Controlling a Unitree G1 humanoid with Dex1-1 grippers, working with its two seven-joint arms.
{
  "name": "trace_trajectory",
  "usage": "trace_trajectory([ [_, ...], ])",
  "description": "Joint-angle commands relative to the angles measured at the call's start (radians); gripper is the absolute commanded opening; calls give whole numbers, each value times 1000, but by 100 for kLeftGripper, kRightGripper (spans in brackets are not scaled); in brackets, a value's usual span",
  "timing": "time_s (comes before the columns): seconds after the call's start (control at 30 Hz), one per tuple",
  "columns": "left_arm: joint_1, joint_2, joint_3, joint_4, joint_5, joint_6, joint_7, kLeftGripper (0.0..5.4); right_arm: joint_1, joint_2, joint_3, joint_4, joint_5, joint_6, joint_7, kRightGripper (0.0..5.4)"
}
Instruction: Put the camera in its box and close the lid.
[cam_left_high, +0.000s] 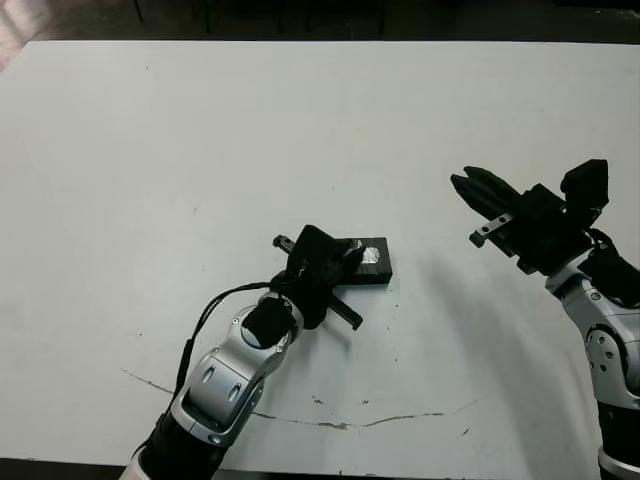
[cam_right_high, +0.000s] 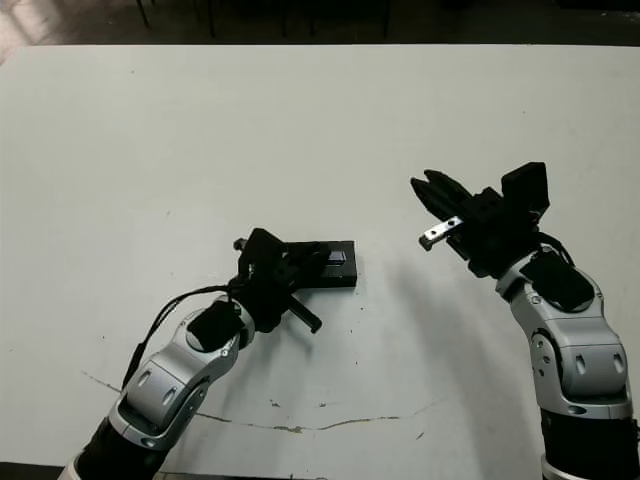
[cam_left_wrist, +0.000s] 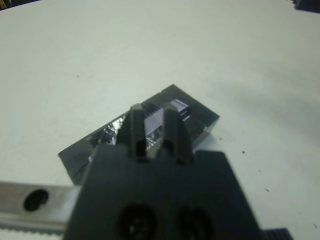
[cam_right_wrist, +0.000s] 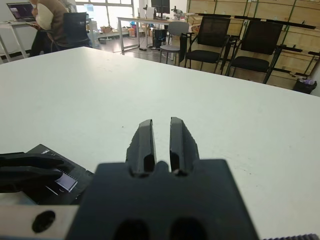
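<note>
Pressing its nearly closed, empty fingers on the lid (cam_left_high: 368, 262), which covers the box mid-table, the left gripper (cam_left_wrist: 155, 131) risks sliding it askew, while the right gripper (cam_right_high: 440, 200) hovers well apart, empty, fingers almost together.

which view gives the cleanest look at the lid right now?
Left wrist view. The lid fills the middle of the picture, its pale stripe showing between the fingertips of the left hand. In both eye views that hand covers half of it. The right wrist view catches only part of the lid at the picture's edge.
</note>
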Motion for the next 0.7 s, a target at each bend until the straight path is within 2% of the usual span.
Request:
trace_trajectory([
  [0.03,74,47,1,51,3,100,-19,2,15,-10,0,7,-1,8,3,0],
  [0.13,74,71,41,-106,-44,159,-59,2,18,-15,-2,-10,6,25,1,0],
  [0.2,67,86,77,-192,-67,143,-80,2,18,-13,-5,-8,11,20,4,0],
  [0.37,1,68,233,-240,-95,-51,-57,2,13,19,-4,-9,14,3,-19,0],
  [0.47,-51,75,334,-228,-77,-150,-10,2,6,48,-2,-22,15,-3,-48,0],
  [0.63,-52,126,466,-146,-63,-322,8,2,-29,100,-11,-12,44,-11,-83,0],
  [0.7,-44,144,517,-86,-61,-390,14,2,-35,109,-7,-17,20,-20,-115,0],
])
